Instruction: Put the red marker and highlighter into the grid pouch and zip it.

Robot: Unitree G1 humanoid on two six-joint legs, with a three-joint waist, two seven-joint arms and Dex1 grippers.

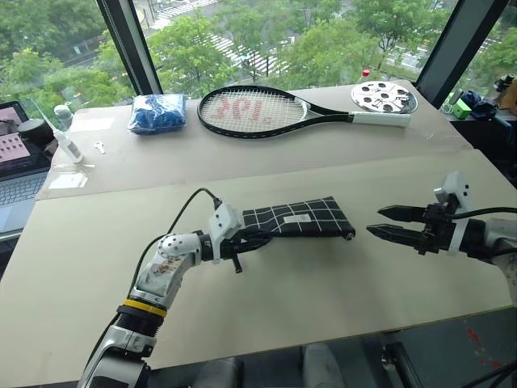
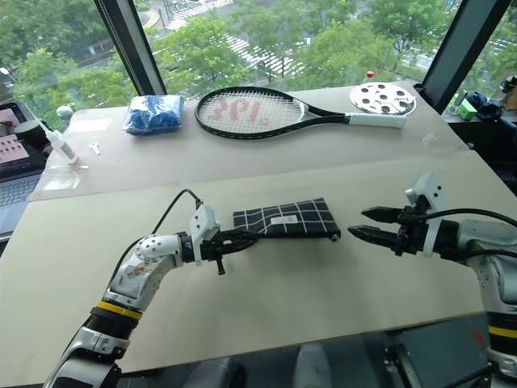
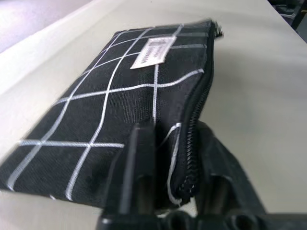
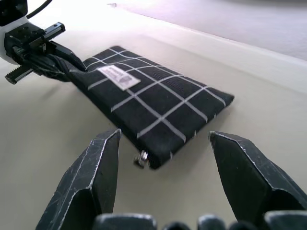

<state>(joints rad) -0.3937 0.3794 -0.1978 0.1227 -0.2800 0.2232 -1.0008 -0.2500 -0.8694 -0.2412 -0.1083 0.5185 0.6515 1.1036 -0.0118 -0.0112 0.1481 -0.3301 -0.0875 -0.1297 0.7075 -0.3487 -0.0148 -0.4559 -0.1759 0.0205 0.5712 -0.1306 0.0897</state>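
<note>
The grid pouch (image 1: 299,219) is tilted with its zippered edge raised off the bench (image 1: 97,267), label side up, between the two hands. The left hand (image 1: 257,239) is pointing across toward the right hand, and its two black fingers (image 3: 136,163) are straddling the pouch's near corner, one finger resting over the fabric face and the other sitting outside the zippered edge; they are holding that edge up. The zipper teeth along that edge are running closed up to the fingers. The metal zipper slider (image 4: 140,159) is sitting at the pouch's far corner, the one nearest the right hand. The right hand (image 1: 389,222) is hovering just beside that corner without touching it, its fingers standing well apart and holding nothing. The marker and highlighter are not discernible from outside the pouch. Well beyond both hands, a tennis racket (image 1: 266,111), a blue bundle (image 1: 157,111) and a perforated round disc (image 1: 384,96) are lying on the rear section of the bench.
</note>
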